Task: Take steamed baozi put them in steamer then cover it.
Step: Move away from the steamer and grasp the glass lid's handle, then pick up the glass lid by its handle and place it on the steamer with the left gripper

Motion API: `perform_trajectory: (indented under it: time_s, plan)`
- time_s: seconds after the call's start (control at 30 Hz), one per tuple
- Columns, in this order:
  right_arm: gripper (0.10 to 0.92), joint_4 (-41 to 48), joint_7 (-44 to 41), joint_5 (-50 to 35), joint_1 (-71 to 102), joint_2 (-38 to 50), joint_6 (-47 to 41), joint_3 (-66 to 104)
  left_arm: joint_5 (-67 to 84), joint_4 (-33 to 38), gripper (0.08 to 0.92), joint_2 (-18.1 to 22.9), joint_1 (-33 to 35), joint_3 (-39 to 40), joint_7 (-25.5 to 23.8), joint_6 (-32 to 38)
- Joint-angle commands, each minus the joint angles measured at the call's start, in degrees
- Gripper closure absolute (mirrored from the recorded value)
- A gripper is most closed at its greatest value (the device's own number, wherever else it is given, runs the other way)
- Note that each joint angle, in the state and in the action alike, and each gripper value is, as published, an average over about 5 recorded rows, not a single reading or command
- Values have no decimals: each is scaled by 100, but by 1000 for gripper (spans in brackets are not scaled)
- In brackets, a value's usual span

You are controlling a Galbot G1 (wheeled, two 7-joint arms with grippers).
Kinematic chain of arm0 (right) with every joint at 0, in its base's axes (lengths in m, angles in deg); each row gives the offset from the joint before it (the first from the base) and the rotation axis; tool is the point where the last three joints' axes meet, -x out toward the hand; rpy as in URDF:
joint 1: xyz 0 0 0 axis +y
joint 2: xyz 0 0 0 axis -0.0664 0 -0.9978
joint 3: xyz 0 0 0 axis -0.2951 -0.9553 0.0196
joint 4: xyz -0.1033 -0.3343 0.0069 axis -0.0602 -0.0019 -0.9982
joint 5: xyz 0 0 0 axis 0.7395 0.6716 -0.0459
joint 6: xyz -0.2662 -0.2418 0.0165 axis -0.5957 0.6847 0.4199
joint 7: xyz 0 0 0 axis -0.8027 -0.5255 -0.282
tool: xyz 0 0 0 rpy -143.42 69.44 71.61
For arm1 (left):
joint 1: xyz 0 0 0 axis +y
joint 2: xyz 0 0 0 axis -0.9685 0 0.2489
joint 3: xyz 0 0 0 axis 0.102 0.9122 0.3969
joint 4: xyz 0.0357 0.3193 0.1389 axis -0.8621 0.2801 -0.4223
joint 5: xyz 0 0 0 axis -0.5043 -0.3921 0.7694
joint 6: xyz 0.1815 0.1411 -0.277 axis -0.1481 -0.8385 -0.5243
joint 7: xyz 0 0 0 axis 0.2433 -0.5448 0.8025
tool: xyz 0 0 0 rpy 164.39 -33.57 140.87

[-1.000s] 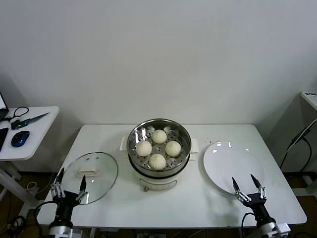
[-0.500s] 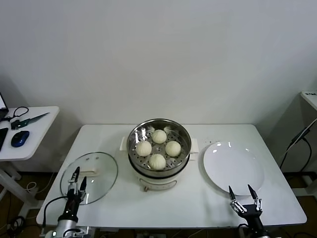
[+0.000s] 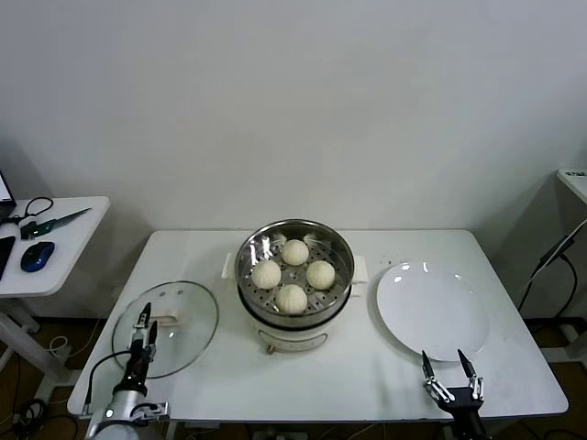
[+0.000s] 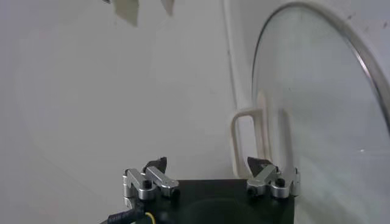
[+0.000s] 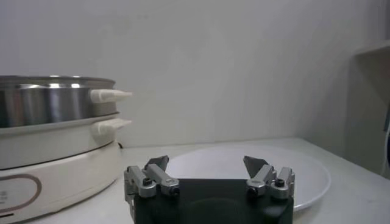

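Observation:
The steamer [image 3: 293,307] stands mid-table, a steel pot on a white base, and appears again in the right wrist view [image 5: 55,122]. Several cream-white steamed baozi [image 3: 292,298] lie on its perforated tray. The cover [image 3: 183,316], a clear glass lid with a cream bar handle [image 4: 247,143], lies flat on the table left of the steamer. My left gripper [image 3: 144,327] [image 4: 207,163] is open and empty over the cover's left part. My right gripper [image 3: 449,368] [image 5: 206,161] is open and empty, low at the front edge just before the plate.
A flat white plate [image 3: 431,310] [image 5: 304,167] lies right of the steamer. A side table [image 3: 46,266] at the far left carries a blue mouse and cables. A shelf edge and cable stand at the far right. A white wall runs behind.
The left arm has sunk, and the right has drawn back toward the table's front edge. The left gripper has turned and shifted slightly right over the cover's left part. The right gripper has left the plate. Both stayed open.

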Motion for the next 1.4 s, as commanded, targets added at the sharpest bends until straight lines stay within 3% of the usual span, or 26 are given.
perform_trajectory:
  time_s: [0.03, 0.33, 1.03, 1.13, 1.4]
  plan:
    - [203, -107, 31, 35, 77, -57, 23, -10, -201, -409, 177, -14, -428, 34, -20, -101]
    - [203, -84, 34, 135, 104, -133, 56, -34, -10, -494, 210, 7, -549, 95, -99, -189]
    - [203, -83, 92, 241, 60, -154, 52, -105, 181, -518, 820, 54, -522, 117, -60, -126]
    - [203, -80, 95, 240, 60, -153, 59, -98, 377, -390, 862, 71, -489, 141, -43, -96]
    - [203, -87, 119, 255, 79, -167, 79, -94, 1120, 650, 862, -189, -214, 143, -281, -56]
